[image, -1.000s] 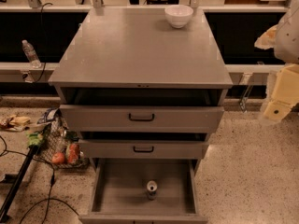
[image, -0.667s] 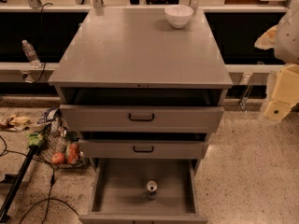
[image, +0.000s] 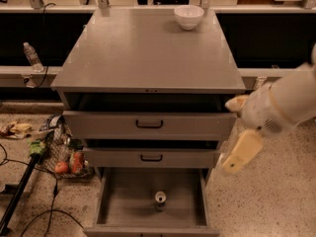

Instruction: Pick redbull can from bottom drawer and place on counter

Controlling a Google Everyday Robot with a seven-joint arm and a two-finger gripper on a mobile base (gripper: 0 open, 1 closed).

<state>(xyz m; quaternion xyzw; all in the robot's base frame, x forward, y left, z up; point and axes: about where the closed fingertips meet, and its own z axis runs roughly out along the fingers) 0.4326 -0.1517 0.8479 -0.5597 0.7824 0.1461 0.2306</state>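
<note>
white bowl (image: 189, 16): far back, right | water bottle (image: 32, 57): upright on the left ledge (image: 15, 72) | wire basket (image: 64, 154) of red and green produce: speckled floor (image: 276, 201), left | black pole (image: 19, 191), cables (image: 37, 220): beside basket | my gripper (image: 231, 163): low right, over that floor

no readable text or labels anywhere, not even on the redbull can (image: 160, 199), gripper (image: 237, 132) hanging just right of the drawer fronts (image: 108, 125)

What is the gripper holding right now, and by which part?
Nothing. The gripper hangs at the right, apart from the redbull can, which stands upright in the bottom drawer.
</note>
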